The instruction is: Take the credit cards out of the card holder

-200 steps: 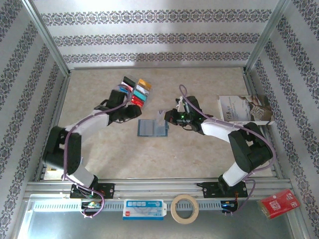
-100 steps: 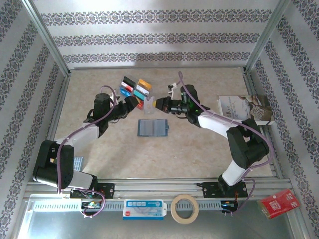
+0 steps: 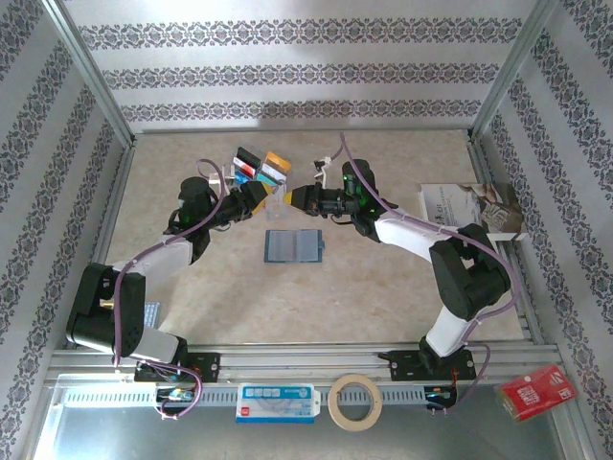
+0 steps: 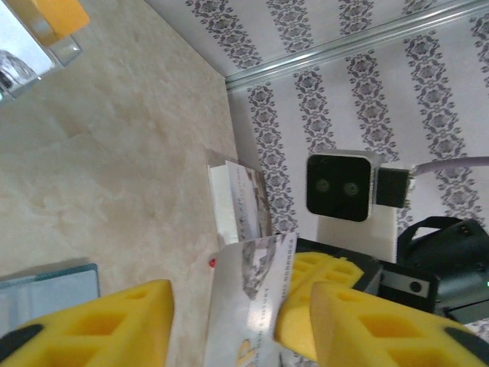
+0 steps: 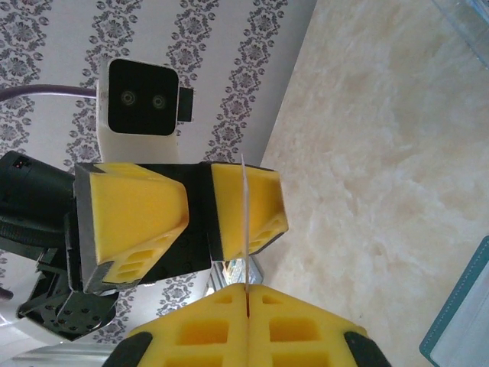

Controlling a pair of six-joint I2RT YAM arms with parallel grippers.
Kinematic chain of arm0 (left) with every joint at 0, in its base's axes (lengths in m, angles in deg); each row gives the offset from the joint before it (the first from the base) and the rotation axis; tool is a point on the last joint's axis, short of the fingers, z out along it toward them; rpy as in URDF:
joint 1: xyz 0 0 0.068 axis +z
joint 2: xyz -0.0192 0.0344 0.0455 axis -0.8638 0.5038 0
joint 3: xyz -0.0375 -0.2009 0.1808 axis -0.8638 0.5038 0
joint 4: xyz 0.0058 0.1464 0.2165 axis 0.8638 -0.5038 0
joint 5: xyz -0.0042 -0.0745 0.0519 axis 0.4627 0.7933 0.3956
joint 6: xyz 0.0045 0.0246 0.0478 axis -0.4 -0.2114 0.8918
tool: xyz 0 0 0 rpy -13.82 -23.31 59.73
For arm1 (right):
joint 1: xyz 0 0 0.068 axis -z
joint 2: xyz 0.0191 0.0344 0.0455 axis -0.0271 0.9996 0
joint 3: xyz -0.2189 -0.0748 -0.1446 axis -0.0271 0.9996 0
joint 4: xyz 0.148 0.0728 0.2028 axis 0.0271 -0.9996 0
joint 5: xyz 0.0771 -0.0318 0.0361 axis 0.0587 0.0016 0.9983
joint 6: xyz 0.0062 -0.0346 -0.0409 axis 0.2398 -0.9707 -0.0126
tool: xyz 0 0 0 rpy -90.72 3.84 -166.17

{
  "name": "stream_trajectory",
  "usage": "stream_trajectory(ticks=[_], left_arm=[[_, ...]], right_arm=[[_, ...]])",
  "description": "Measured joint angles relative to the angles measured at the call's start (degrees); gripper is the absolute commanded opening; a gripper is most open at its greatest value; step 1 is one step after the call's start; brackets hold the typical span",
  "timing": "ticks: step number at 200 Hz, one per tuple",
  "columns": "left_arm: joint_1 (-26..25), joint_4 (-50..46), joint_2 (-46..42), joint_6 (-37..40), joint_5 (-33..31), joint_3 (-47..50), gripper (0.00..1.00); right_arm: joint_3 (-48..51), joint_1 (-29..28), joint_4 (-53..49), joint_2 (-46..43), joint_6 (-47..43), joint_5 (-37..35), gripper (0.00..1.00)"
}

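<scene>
1. Top external view is showing both arms reaching over the beige marbled surface [image 3: 402,307], with the left hand [image 3: 257,195] and the right hand [image 3: 291,198] pointing tip to tip near the middle.
2. A thin silver-white plastic card [image 3: 275,198] is standing on edge between the two hands, lifted off the surface.
3. In the right wrist view, the right hand [image 5: 247,298] is pinching this card. Its yellow foam fingers [image 5: 306,321] are pressing together on the lower end, and the card is showing edge-on as a fine line.
4. In the left wrist view, the left hand [image 4: 241,306] is sitting spread, with its yellow fingers [image 4: 99,325] flanking the silver-white plastic card [image 4: 252,298]. A clear gap is showing on one side of the card. Whether the other finger is touching it cannot be told.
5. The slate-blue rectangular bifold card holder [image 3: 295,246] is lying open and flat on the surface at 6 o'clock from the hands, apart from both.
6. A cluster of small coloured plastic cards [image 3: 259,165] in black, red, teal, blue, orange and white is lying at 11 o'clock from the card holder, just beyond the left hand.
7. A white-and-brown printed booklet [image 3: 469,209] is resting at the 3 o'clock edge of the surface.
8. A red packet with white print [image 3: 536,391] is lying at 5 o'clock, outside the near rail.
</scene>
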Motion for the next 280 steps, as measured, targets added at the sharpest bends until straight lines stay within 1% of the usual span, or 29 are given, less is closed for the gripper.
stream_trajectory(ticks=[17, 35, 74, 92, 98, 110, 118, 124, 139, 152, 182, 207, 235, 280], left_arm=[[0.0, 1.01, 0.22, -0.74, 0.55, 0.0, 0.34], [0.0, 1.79, 0.46, -1.16, 0.68, 0.0, 0.29], [0.22, 2.84, 0.83, -1.75, 0.5, 0.0, 0.12], [0.37, 3.52, 0.85, -2.29, 0.66, 0.0, 0.0], [0.37, 4.09, 0.85, -2.32, 0.7, 0.0, 0.0], [0.37, 4.9, 0.85, -2.78, 0.68, 0.0, 0.0], [0.37, 5.14, 0.85, -2.82, 0.68, 0.0, 0.0], [0.37, 5.31, 0.85, -2.86, 0.59, 0.0, 0.0], [0.26, 5.4, 0.76, -3.06, -0.33, 0.0, 0.0], [0.26, 5.33, 0.72, -3.58, -2.01, 0.0, 0.0], [0.26, 5.42, 0.5, -5.35, -6.54, 0.0, 0.0], [0.26, 5.88, 0.5, -6.93, -9.29, 0.0, 0.0], [0.26, 6.29, 0.5, -7.87, -10.88, 0.11, 0.0], [0.26, 6.88, 0.5, -8.81, -12.09, 0.72, 0.0]], right_arm=[[-0.02, 0.0, 0.96, 0.44, 1.2, 0.46, 0.0], [-0.02, 0.02, 2.14, 0.5, 1.9, 0.92, 0.0], [-0.02, 0.15, 3.87, 0.5, 3.39, 1.33, 0.0], [0.0, 0.28, 4.11, 0.55, 4.07, 1.25, 0.0], [0.0, 0.46, 4.11, 0.57, 4.24, 1.27, 0.0], [0.02, 0.55, 4.26, 0.61, 4.5, 1.25, 0.1], [0.02, 0.5, 4.55, 0.61, 4.94, 1.11, 0.21], [0.04, 0.5, 4.74, 0.61, 5.49, 0.92, 0.27], [0.26, 0.35, 5.73, 0.63, 6.23, 0.7, 0.34], [0.55, -0.04, 6.91, 0.63, 7.37, 0.22, 0.36], [2.12, -1.75, 10.93, 0.68, 11.37, -1.51, 0.34], [3.74, -2.54, 15.3, 0.7, 15.52, -3.52, 0.24], [4.63, -2.54, 18.29, 1.2, 17.86, -5.25, 0.17], [5.55, -2.54, 19.91, 2.8, 19.67, -6.49, 0.13]])
